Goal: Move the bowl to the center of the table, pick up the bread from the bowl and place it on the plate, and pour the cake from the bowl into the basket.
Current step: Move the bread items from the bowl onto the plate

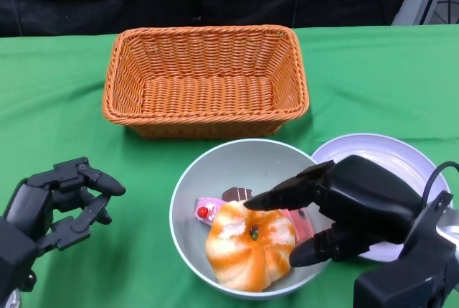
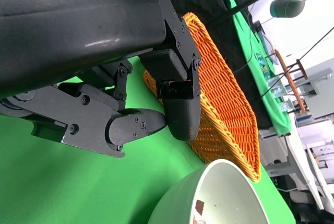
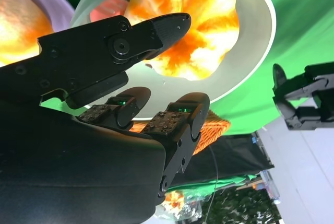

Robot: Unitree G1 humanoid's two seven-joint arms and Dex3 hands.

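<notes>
Right hand [image 1: 337, 211], lower right of frame, poised over bowl [image 1: 188, 186] with fingers spread around bread [image 1: 251, 245]; contact not clear, nothing pinched yet. Left hand [image 1: 61, 204], lower left, loosely parted, holding nothing, resting apart from everything.

Largest first: green table [image 1: 57, 107] filling frame; wicker basket [image 1: 204, 78] upper centre, just beyond bowl; bowl lower centre; white plate [image 1: 401, 157] right of bowl, rim tucked just beside it, partly hidden under hand; bread low in bowl; pink cake [image 1: 206, 211] and a darker piece beside it, left of bread.

Likely step: grasping bread. Best closed evenly across soft loaf, lifted straight up to clear bowl rim, cake left behind.

Tight on right, plate nearly touching bowl, so short carry. Open cloth on left side; basket wall close behind.
</notes>
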